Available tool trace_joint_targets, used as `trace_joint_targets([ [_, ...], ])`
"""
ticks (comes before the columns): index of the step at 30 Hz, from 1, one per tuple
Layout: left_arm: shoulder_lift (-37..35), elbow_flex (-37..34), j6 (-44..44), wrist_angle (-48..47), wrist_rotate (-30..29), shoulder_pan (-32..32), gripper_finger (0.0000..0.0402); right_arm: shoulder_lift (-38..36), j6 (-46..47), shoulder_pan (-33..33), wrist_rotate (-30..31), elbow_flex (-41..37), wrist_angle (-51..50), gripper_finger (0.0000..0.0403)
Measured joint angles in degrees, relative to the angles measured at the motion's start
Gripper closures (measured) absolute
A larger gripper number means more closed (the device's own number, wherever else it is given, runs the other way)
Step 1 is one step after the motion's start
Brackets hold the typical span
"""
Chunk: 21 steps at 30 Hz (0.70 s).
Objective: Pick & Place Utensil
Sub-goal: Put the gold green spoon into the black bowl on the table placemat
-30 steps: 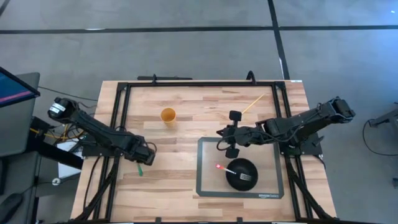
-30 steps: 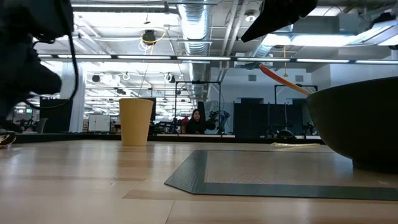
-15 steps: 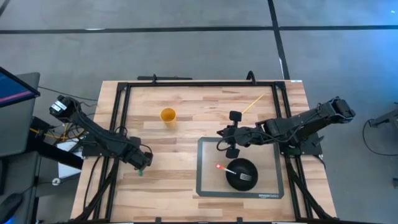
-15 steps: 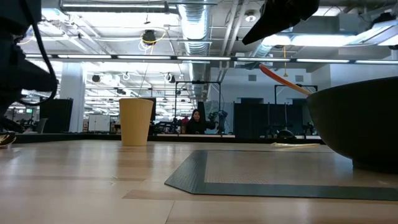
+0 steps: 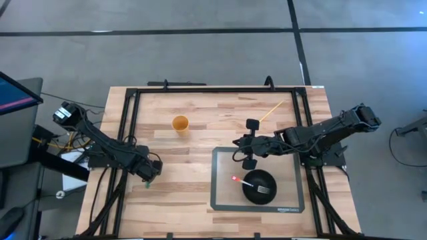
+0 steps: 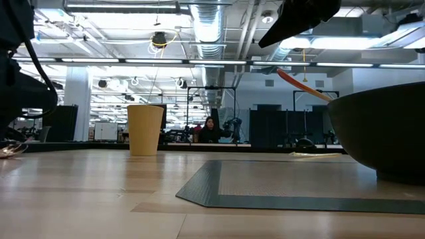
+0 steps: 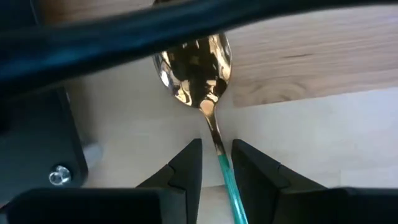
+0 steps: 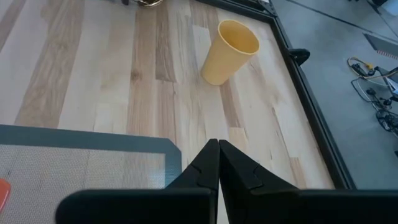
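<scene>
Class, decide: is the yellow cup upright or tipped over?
Upright: the yellow cup stands on its base in the low view, open mouth up.

Left gripper (image 7: pixel 216 163) sits low over the wooden table (image 7: pixel 311 87), its two dark fingers (image 7: pixel 186 165) spread either side of a spoon (image 7: pixel 202 87) — gold bowl ahead, teal handle running back between them, fingers not closed on it.

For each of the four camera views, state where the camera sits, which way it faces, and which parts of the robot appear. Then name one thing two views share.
High: overhead, straight down on the table; both arms show.
Low: table height, level across; bowl close, arm parts at the top and left edges.
Left wrist: on the left arm, facing a spoon lying between its open fingers.
Right wrist: on the right arm, past shut fingers toward the cup.
Shared: the cup, in the high, low and right wrist views.
</scene>
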Motion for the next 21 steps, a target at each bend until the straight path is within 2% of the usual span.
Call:
trace_joint_targets([
  [9, 1.2, -0.9, 0.5, 0.7, -4.7, -0.2, 0.0386, 0.0, 0.0, 0.0, 0.0, 0.0, 0.0, 0.0403],
  [17, 1.4, -1.5, 4.9, 4.7, -13.0, -0.1, 0.0382, 0.0, 0.0, 0.0, 0.0, 0.0, 0.0, 0.0403],
  [21, 1.7, -1.8, 8.9, 12.0, -19.4, 0.0, 0.0391, 0.0, -0.1, 0.0, 0.0, 0.0, 0.3, 0.0403],
])
